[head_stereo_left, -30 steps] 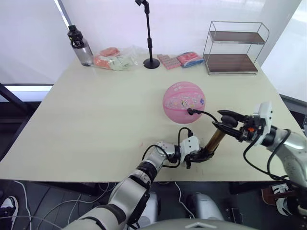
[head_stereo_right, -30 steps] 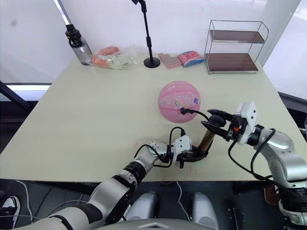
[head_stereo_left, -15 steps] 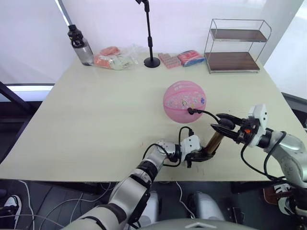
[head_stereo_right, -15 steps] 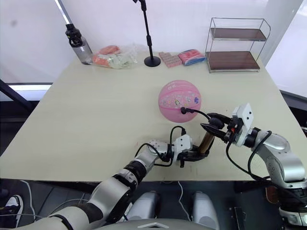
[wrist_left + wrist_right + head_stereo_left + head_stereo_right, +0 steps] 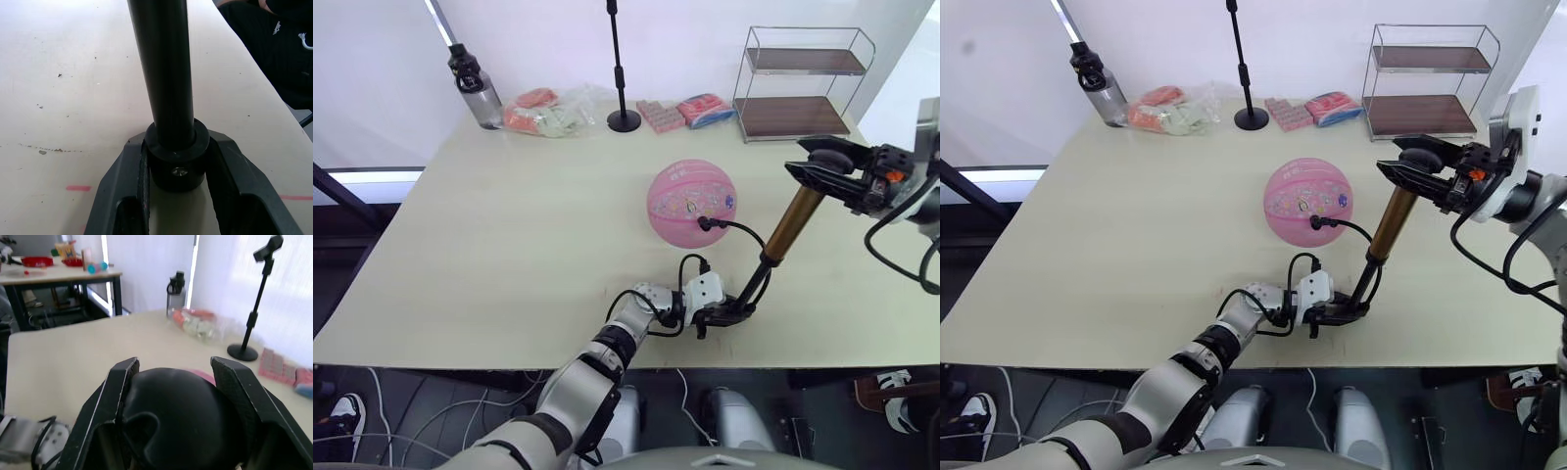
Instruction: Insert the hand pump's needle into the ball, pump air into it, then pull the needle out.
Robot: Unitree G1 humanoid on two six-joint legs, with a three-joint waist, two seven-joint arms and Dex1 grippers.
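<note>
The cream table (image 5: 509, 245) stands in a bright room, with a wire shelf (image 5: 803, 83) at two o'clock. In the eye views, we find the ball (image 5: 690, 204) just past centre, the black hose running to its valve, so the needle is judged seated though too small to see. The hand pump (image 5: 781, 227) leans up toward two o'clock; the right gripper (image 5: 827, 176) clasps its handle, the left gripper (image 5: 729, 315) pins its base. We advise stroking along the barrel's axis, base held firm, hose slack. The left wrist view adds both fingers (image 5: 122, 196) tight against the foot collar; the right wrist view adds fingers (image 5: 115, 396) snug around the handle knob.
</note>
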